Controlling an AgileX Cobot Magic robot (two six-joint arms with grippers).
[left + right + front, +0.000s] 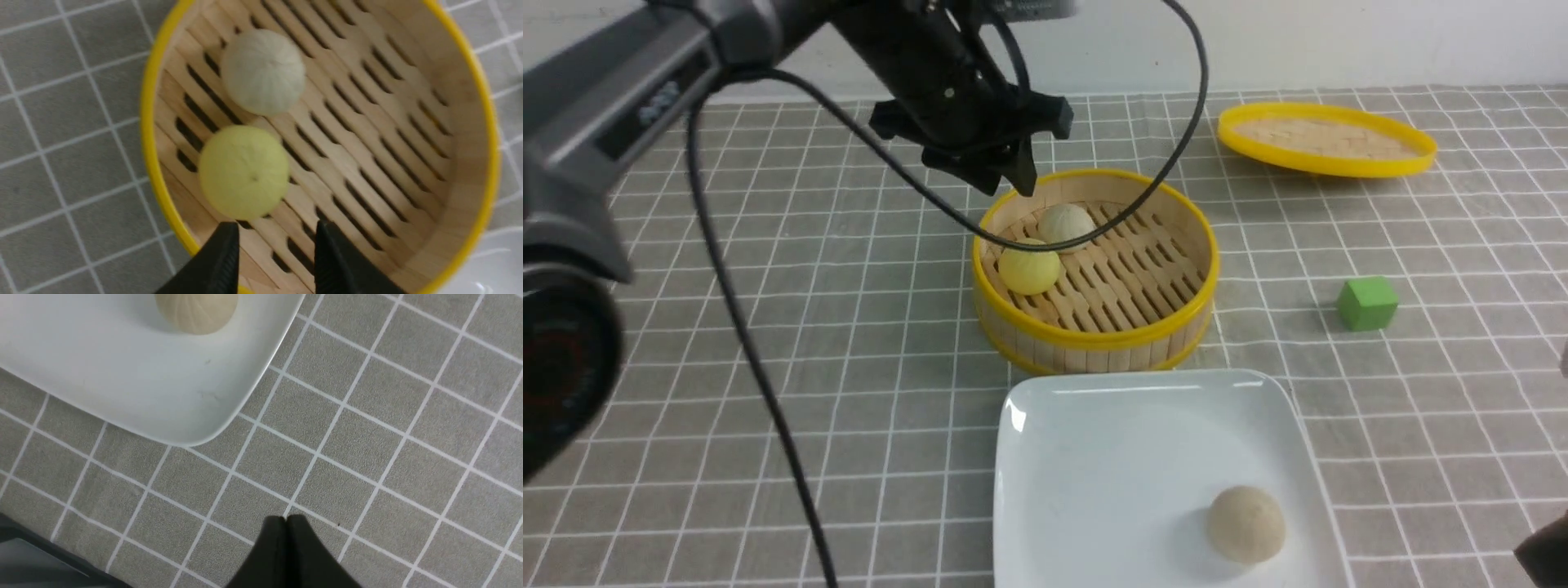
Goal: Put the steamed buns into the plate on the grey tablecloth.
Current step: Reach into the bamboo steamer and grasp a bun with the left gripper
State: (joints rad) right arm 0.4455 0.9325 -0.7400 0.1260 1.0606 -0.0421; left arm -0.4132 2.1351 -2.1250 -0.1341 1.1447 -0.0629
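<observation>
The grey tablecloth [768, 367] with its grid of thin white lines covered the whole work surface, and everything else rested on it. The plate [1094, 457], white and glossy, lay nearest the robot, its far rim just beside the near wall of the round yellow-rimmed bamboo steamer [1094, 331]. The steamer's lid [1327, 139] sat well apart from both, off to the far right, its woven face showing. The left gripper [277, 232] hovered above the far left rim of the steamer, pointing down; in the left wrist view its two black fingers stood moderately parted with nothing between them, their tips over the slatted floor near the yellow bun. The right gripper [287, 522] hung over bare cloth just off a rounded corner of the plate, its fingers pressed together and empty. Of the steamed buns, one beige bun [1246, 524] already sat inside the plate, in its near right part and clear of the rim. The other two remained in the left half of the steamer – the pale yellow bun [1029, 268] close to the left wall and the whitish bun [1066, 224] just behind it, the two nearly touching. A small green cube [1367, 303] stood alone on the cloth to the right of the steamer, well apart from it.
</observation>
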